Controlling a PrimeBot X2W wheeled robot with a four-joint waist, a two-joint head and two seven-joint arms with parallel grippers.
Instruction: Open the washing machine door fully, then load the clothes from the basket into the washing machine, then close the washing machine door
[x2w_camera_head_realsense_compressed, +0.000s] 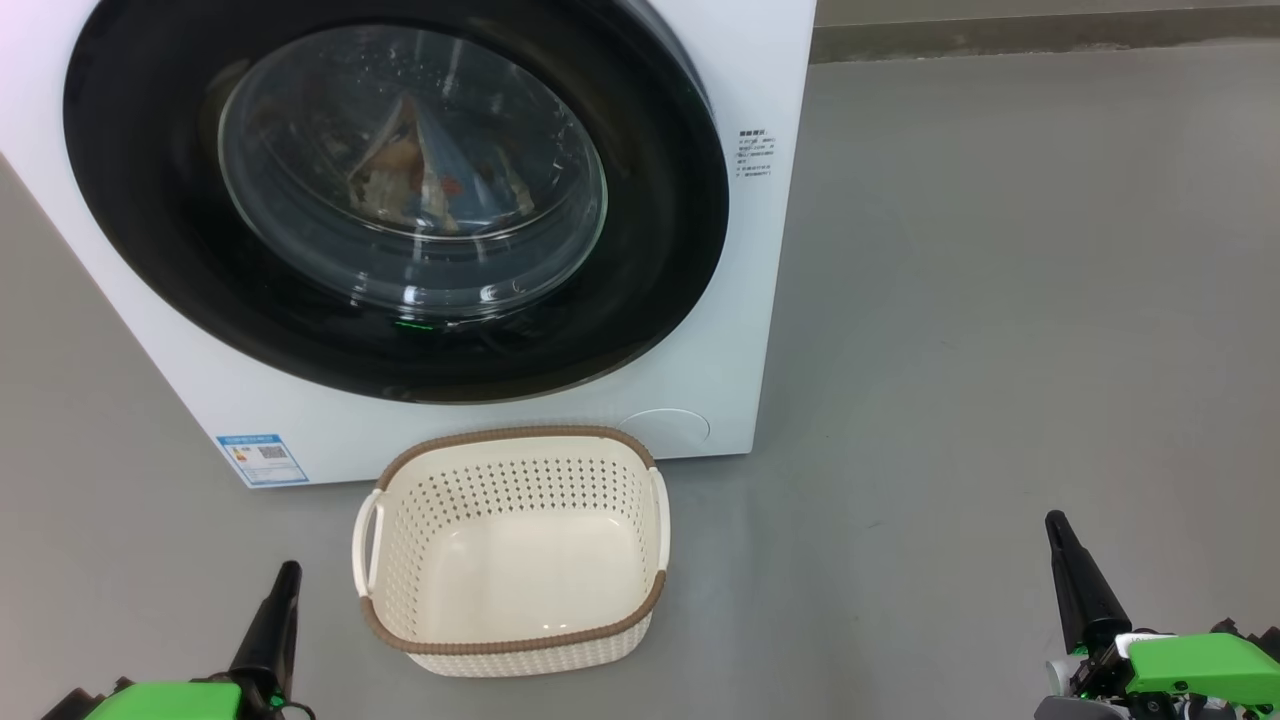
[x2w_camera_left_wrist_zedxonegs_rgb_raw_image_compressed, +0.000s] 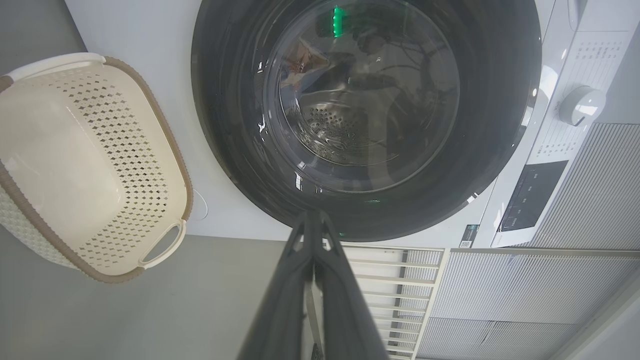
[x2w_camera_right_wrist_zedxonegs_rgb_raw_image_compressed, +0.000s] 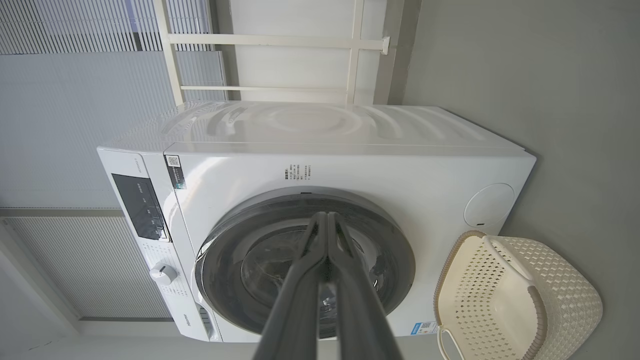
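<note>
Latching was our one worry: the washing machine door (x2w_camera_head_realsense_compressed: 400, 275) sat flush against the washing machine (x2w_camera_head_realsense_compressed: 760, 80), yet we could not tell whether it had caught, and a half-caught door could swing out. The clothes (x2w_camera_head_realsense_compressed: 415, 165) lay in the drum behind the glass. The basket (x2w_camera_head_realsense_compressed: 520, 436) stood empty just near of the machine. Our left gripper (x2w_camera_head_realsense_compressed: 272, 610) and right gripper (x2w_camera_head_realsense_compressed: 1075, 575) hung either side of it, jaws pressed together on nothing; a careless left sweep could have knocked it.

Head view down onto basket (x2w_camera_head_realsense_compressed: 510, 485); both wrist views sideways, toward door (x2w_camera_left_wrist_zedxonegs_rgb_raw_image_compressed: 367, 105).
</note>
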